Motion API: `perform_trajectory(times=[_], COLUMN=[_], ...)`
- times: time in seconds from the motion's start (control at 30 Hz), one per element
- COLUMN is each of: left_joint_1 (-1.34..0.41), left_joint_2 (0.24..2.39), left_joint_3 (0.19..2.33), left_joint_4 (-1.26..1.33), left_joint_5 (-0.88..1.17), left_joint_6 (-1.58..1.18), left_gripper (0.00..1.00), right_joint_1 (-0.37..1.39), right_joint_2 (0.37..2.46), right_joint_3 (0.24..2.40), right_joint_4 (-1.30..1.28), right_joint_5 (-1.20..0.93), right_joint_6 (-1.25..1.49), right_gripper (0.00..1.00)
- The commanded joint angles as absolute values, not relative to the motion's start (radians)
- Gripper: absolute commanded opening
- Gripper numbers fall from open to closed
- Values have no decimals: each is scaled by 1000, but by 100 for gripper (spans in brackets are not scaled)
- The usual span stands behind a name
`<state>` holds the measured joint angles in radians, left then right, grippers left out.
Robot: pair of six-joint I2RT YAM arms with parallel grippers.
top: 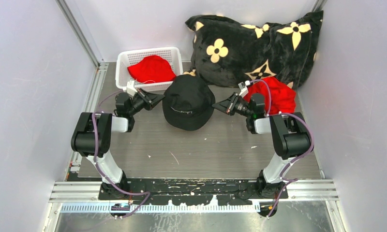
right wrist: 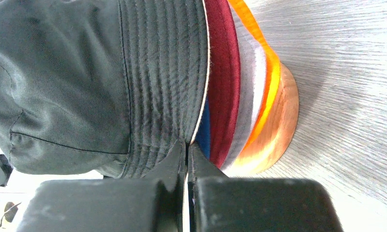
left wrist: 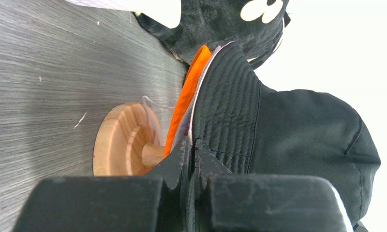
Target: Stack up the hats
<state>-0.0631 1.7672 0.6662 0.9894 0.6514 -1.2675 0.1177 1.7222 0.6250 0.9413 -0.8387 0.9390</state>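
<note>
The black hat sits on top of a stack on the wooden stand. Under it, in the right wrist view, show the brims of the blue hat, the dark red hat, the grey hat and the orange hat. My left gripper is shut on the black hat's left brim. My right gripper is shut on its right brim. A bright red hat lies in the white basket.
The black cushion with cream flowers leans at the back right. Another red fabric piece lies in front of it, behind my right arm. Walls close in on both sides.
</note>
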Motion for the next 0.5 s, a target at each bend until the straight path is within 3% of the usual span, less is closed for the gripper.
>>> perform_trajectory(times=[0.0, 0.2, 0.27, 0.47], left_joint_1=[-43, -42, -39, -31], left_joint_2=[1744, 1761, 1736, 1559], left_joint_3=[702, 705, 719, 854], left_joint_4=[939, 940, 894, 403], left_joint_5=[596, 588, 577, 398], left_joint_6=[-1218, -1216, -1202, -955], left_gripper=[0, 0, 2, 36], right_joint_1=[102, 103, 98, 66], right_joint_2=[1754, 1747, 1718, 1509], right_joint_3=[638, 648, 648, 709], right_joint_4=[886, 882, 872, 529], right_joint_5=[-790, -793, -793, -679], right_joint_6=[888, 888, 886, 716], right_gripper=[1, 1, 6, 63])
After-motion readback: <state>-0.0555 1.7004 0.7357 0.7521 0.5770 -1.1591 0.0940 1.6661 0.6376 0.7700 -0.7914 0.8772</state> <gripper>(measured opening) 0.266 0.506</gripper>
